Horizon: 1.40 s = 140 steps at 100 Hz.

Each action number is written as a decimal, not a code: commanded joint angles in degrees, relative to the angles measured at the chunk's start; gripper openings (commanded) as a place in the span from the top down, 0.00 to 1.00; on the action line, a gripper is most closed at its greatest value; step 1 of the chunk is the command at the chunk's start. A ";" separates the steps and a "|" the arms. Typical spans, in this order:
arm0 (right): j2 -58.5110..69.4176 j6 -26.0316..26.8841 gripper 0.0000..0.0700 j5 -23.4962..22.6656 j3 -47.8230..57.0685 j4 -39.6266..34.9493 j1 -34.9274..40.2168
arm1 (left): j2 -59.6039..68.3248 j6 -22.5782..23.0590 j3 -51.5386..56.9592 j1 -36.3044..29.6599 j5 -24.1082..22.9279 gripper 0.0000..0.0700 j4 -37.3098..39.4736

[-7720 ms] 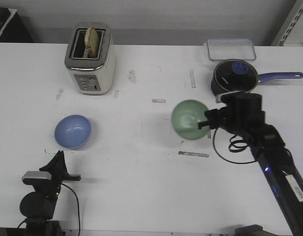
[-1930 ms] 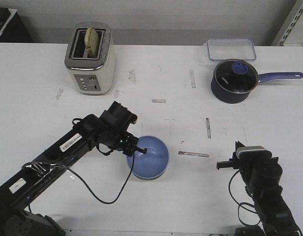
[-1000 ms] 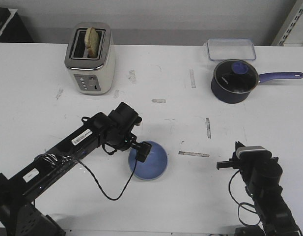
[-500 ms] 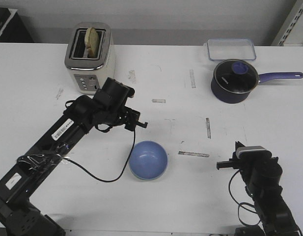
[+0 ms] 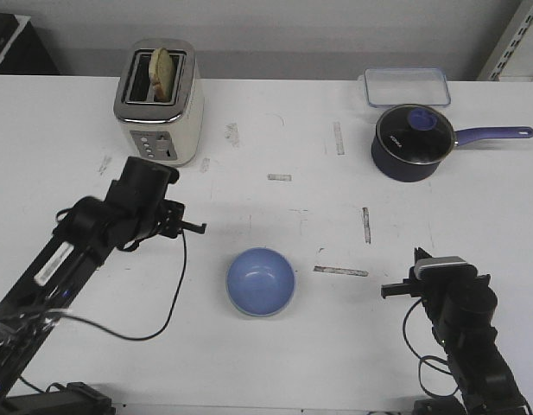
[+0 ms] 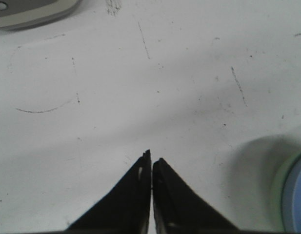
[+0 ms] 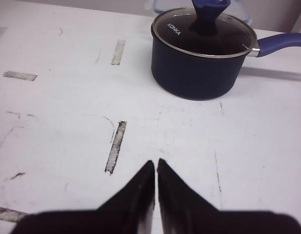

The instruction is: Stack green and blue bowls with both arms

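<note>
Periwinkle and glossy, the blue bowl (image 5: 261, 281) sits upright in the middle of the near half of the white table (image 5: 275, 346). A thin pale-green rim shows around its edge in the left wrist view, so the green bowl (image 6: 276, 195) lies underneath it, the blue one nested inside. From the front, only the blue interior and its darker outer wall can be made out.

Off to the bowl's left and a little farther back hangs the left gripper (image 5: 190, 227), its thin black tips pointing toward the table's centre and well apart from the stack. In the wrist view its two fingers (image 6: 135, 195) are pressed together with only a hairline between them, gripping nothing. A loose black cable (image 5: 167, 298) droops from that arm onto the tabletop.

The right gripper (image 5: 389, 291) rests low near the front right corner, tips pointing toward the back, well clear of the bowls. Its fingers (image 7: 138, 192) also meet at a point, holding nothing.

Beyond the left arm, a cream and chrome toaster (image 5: 157, 104) stands near the back edge with a slice of bread (image 5: 165, 72) upright in one slot. At the back right is a dark navy saucepan (image 5: 411, 141) with a glass lid and a long blue handle pointing right, and just behind it a clear plastic container (image 5: 406, 86). Strips of worn tape (image 5: 339, 271) and scuffs mark the tabletop between the things.
</note>
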 commanded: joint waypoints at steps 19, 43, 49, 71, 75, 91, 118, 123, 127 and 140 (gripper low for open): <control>0.26 2.08 1.00 0.15 0.26 0.85 -1.27 | -22.12 -2.82 -24.22 5.07 -0.09 1.00 16.68; -1.18 3.19 1.00 -0.57 -0.20 0.13 -4.63 | -40.11 -1.14 -38.66 11.45 0.00 1.00 25.42; -2.36 3.15 1.00 -0.98 -0.72 0.13 -5.27 | -42.71 1.68 -40.54 12.44 0.00 1.00 25.40; -7.87 3.15 1.00 -2.51 -4.59 2.08 -6.01 | -47.76 5.86 -44.13 14.10 0.00 1.00 25.99; -8.81 3.21 1.00 -2.49 -5.18 2.32 -6.01 | -48.04 5.86 -44.13 14.19 0.00 1.00 26.21; -10.75 2.99 1.00 -2.43 -5.40 3.19 -6.01 | -49.09 5.84 -44.11 14.19 -0.02 1.00 27.82; -11.04 2.95 1.00 -1.57 -5.40 3.89 -6.01 | -51.98 5.84 -44.11 14.16 -0.02 1.00 28.79; -11.04 2.97 1.00 -1.60 -5.40 3.93 -6.01 | -52.59 5.84 -44.11 14.16 -0.02 1.00 28.79; -11.04 2.97 1.00 -1.60 -5.40 3.91 -6.01 | -53.07 5.84 -44.11 14.16 -0.02 1.00 28.79; -11.04 2.97 1.00 -1.60 -5.40 3.91 -6.01 | -54.66 5.84 -44.11 14.16 -0.02 1.00 28.79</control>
